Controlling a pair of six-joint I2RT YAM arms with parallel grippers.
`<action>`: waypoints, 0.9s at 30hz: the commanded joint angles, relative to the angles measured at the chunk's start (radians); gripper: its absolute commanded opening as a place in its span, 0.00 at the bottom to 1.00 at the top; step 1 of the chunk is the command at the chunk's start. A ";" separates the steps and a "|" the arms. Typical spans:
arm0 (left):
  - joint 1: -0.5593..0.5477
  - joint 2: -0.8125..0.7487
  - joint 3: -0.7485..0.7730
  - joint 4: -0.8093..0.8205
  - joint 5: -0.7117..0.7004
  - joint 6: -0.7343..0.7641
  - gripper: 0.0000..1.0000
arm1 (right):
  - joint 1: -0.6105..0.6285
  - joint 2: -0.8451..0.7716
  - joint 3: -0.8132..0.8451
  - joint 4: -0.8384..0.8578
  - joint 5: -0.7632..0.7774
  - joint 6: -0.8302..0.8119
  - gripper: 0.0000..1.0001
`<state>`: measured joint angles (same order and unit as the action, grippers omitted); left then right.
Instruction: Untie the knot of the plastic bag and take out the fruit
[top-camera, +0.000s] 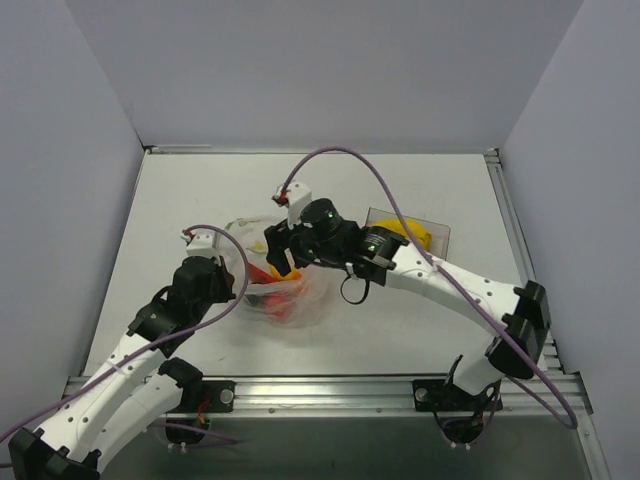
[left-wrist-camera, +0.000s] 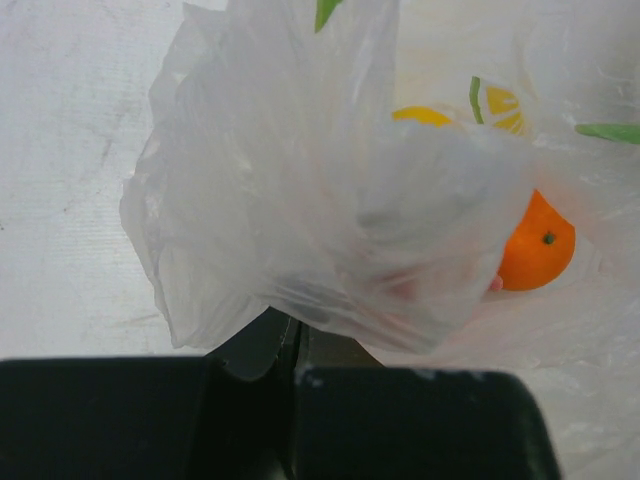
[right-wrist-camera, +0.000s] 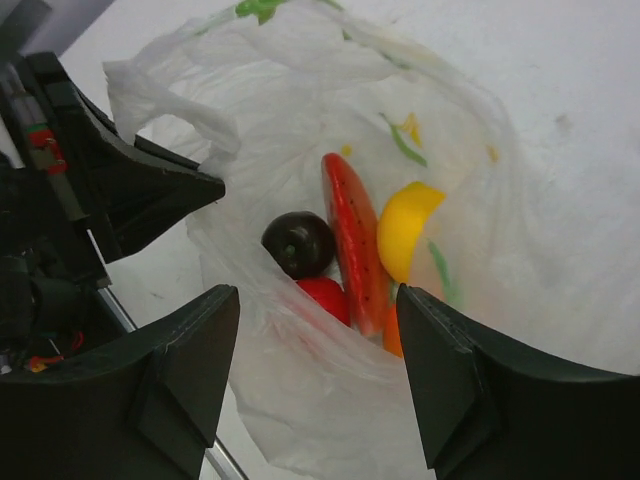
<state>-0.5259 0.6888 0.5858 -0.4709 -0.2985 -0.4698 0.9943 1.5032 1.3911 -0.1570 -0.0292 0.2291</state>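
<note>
Status | I see the plastic bag lying on the table, near its middle | left claw pinches a bunched fold of it | right claw spread, hovering over the bag | fruit inside it: dark ball, red piece, yellow piece, orange ball.

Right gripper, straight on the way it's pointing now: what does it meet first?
Likely the thin crinkly whitish plastic bag bunched between the right gripper's open fingers, then the red fruit and dark purple-black ball behind it; depth is unclear.
</note>
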 joint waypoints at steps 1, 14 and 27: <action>-0.022 -0.026 0.003 -0.040 -0.008 -0.035 0.00 | 0.033 0.126 0.034 -0.029 -0.064 0.007 0.63; -0.031 0.075 0.020 -0.086 -0.015 -0.091 0.00 | 0.122 0.370 -0.006 -0.065 -0.249 -0.002 0.18; -0.031 0.054 -0.014 -0.101 0.042 -0.142 0.00 | 0.087 0.287 0.057 -0.033 0.090 -0.013 0.38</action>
<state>-0.5537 0.7483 0.5629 -0.5728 -0.2718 -0.6003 1.1023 1.8366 1.3960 -0.1913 -0.0467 0.2298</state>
